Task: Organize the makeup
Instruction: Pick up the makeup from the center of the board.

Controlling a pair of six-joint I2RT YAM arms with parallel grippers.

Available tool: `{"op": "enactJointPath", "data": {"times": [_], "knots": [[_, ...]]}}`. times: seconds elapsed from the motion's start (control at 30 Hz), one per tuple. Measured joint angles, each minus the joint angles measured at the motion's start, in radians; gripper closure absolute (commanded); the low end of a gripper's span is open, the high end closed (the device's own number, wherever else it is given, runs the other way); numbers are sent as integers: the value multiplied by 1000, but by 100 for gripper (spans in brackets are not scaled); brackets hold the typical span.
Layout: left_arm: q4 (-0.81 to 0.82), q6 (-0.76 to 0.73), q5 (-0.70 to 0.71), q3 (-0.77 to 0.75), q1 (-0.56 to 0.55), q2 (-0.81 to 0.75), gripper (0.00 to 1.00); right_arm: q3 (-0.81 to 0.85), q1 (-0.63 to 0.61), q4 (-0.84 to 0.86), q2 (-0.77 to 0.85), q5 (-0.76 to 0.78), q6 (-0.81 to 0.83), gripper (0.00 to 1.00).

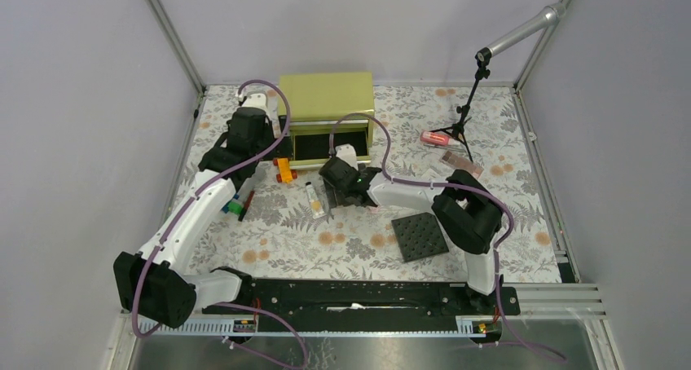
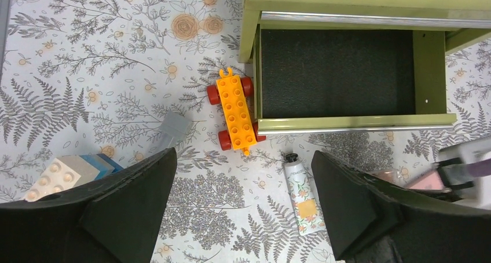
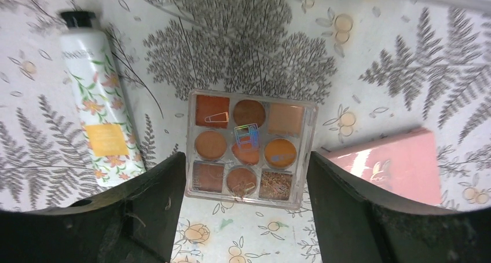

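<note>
A clear eyeshadow palette [image 3: 249, 150] with brown and orange pans is held just above the floral cloth. My right gripper [image 3: 247, 159] straddles its near half, one finger against each side edge. A cream tube with a black cap [image 3: 98, 109] lies to its left, and a pink square compact [image 3: 399, 164] to its right. My left gripper [image 2: 243, 205] hangs open over bare cloth, with the cream tube [image 2: 302, 196] just inside its right finger. A pink-red tube [image 1: 433, 137] lies at the far right. A thin dark pencil [image 1: 247, 200] lies by the left arm.
An olive box [image 1: 326, 97] at the back has its dark-lined drawer [image 2: 336, 72] pulled open. An orange toy car [image 2: 234, 109] sits by the drawer's left corner. Coloured blocks [image 1: 235, 207] lie left, a dark studded plate [image 1: 420, 236] front right, and a microphone stand [image 1: 464, 117] back right.
</note>
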State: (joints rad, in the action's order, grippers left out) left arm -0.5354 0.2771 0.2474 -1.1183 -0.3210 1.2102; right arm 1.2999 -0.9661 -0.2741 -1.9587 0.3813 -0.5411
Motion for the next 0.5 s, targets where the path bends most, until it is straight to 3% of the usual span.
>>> {"op": "enactJointPath", "data": {"times": [0.5], "knots": [[2, 0, 29, 11, 21, -5, 1, 241, 85, -85, 85, -61, 67, 55]]}}
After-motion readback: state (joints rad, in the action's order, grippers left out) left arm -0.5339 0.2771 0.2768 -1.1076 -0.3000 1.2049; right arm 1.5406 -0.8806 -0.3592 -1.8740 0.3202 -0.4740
